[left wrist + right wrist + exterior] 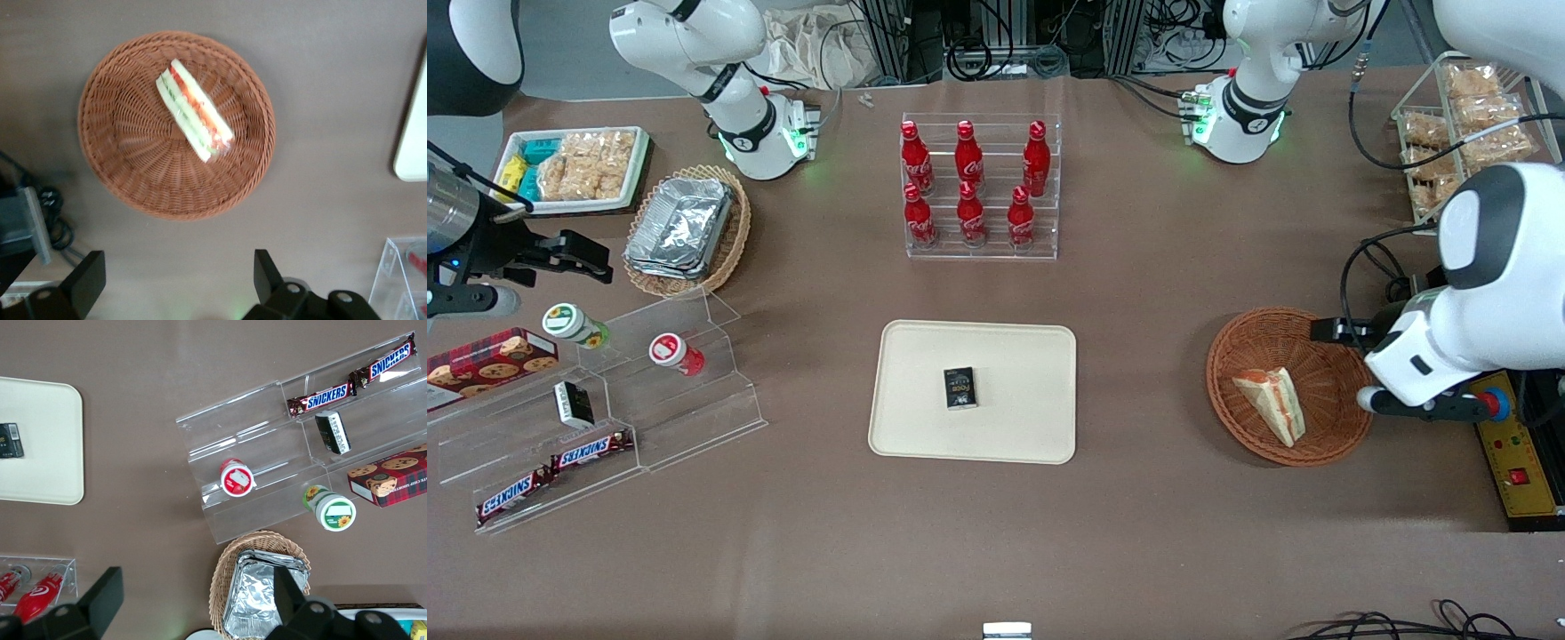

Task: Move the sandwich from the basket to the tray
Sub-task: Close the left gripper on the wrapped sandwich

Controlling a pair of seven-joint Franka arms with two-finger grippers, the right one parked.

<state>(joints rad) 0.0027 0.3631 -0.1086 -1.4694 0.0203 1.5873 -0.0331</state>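
Observation:
The sandwich (1272, 404), a white bread wedge with red and green filling, lies in the round reddish-brown wicker basket (1227, 356) toward the working arm's end of the table. In the left wrist view the sandwich (193, 110) lies on its side inside the basket (127, 153). My left gripper (1343, 331) hovers above the basket's rim, high over it. Its fingers (267, 273) are wide open with only table between them, gripper (177, 280) empty. The cream-beige tray (925, 400) lies at the table's middle; its corner shows in the left wrist view (413, 133).
A small black box (960, 388) lies on the tray. A clear rack of red bottles (980, 187) stands farther from the camera. A yellow control box (1525, 462) sits beside the basket. A clear step shelf (605, 418) with snacks is toward the parked arm's end.

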